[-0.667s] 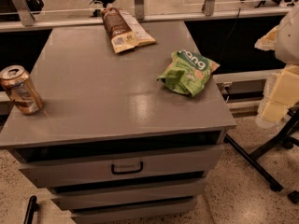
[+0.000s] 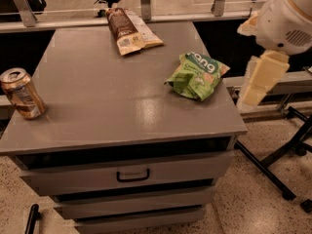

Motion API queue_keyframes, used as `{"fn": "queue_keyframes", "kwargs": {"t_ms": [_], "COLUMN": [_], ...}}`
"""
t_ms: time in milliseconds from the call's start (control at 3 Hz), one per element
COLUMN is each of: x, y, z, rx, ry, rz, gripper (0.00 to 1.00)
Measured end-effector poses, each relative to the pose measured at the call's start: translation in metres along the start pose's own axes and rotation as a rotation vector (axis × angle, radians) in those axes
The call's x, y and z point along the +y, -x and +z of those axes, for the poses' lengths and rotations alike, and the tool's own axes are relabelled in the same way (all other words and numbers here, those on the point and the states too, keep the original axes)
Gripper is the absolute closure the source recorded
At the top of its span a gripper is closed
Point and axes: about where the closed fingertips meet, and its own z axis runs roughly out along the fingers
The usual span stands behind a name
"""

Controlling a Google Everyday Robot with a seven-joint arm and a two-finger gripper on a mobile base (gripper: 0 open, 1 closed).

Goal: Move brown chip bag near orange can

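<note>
The counter (image 2: 122, 106) has a smooth grey painted-looking top with a satin finish that catches a soft patch of light near its middle. Its drawer front (image 2: 73, 179) is the same grey but looks flatter and matt, with a dark drawer pull (image 2: 132, 175). The orange can (image 2: 22, 94) is shiny copper-toned metal with a brighter silver top. The brown chip bag (image 2: 127, 30) is crinkled, glossy film, and so is the green bag (image 2: 197, 74). Off the counter's right edge hangs the hand (image 2: 261, 79), in smooth matt cream plastic, below a white arm shell (image 2: 287, 18) of smooth, hard-looking plastic. The floor (image 2: 253, 199) is speckled and stone-like.
</note>
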Motion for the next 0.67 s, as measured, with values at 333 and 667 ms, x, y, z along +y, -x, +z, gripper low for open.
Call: {"fn": "queue_keyframes", "kwargs": {"t_ms": [333,667], "x": [-0.036,-0.077], "y": [0.055,0.149], "z": [0.018,0.048], "rx": [-0.090,-0.195], "ry": [-0.011,0.001], "rz": [-0.108,-0.222], "gripper": [0.00,0.00]}}
